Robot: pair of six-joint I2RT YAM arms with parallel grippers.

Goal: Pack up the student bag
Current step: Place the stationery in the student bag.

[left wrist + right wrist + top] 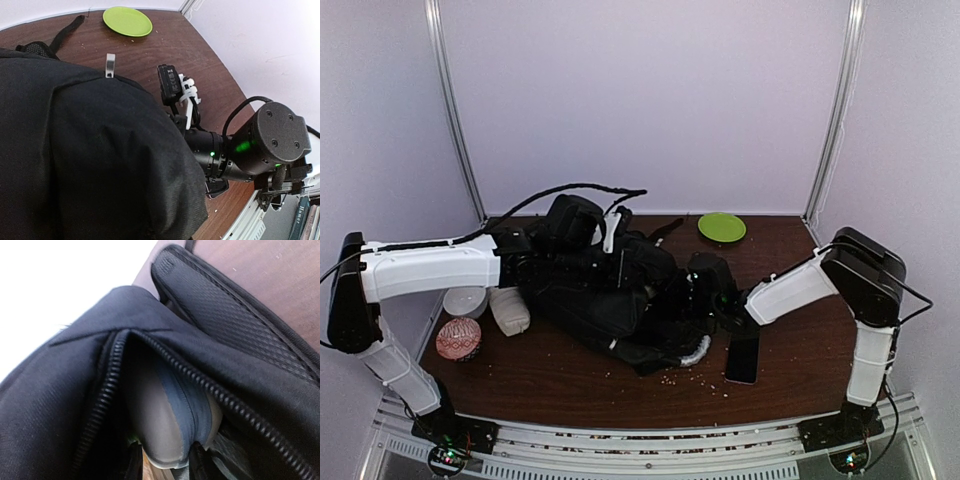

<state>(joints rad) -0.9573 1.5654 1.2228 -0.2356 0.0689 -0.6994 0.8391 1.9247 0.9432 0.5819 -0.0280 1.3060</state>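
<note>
The student bag (610,295), a large black backpack, lies slumped across the middle of the table. My left gripper (574,224) is at the bag's far upper part, shut on its fabric and holding it raised. In the left wrist view black cloth (90,150) hides the fingers. My right gripper (708,285) reaches into the bag's right side. In the right wrist view its two dark fingers (132,462) clamp a beige pouch (160,410) with a grey-blue zip. The pouch sits inside the bag's open zipper mouth (112,385).
A green plate (721,227) lies at the back right. A black phone (743,357) rests under the right forearm. At the left stand another beige pouch (508,310), a pale round container (466,301) and a red patterned ball (458,339). Crumbs dot the front.
</note>
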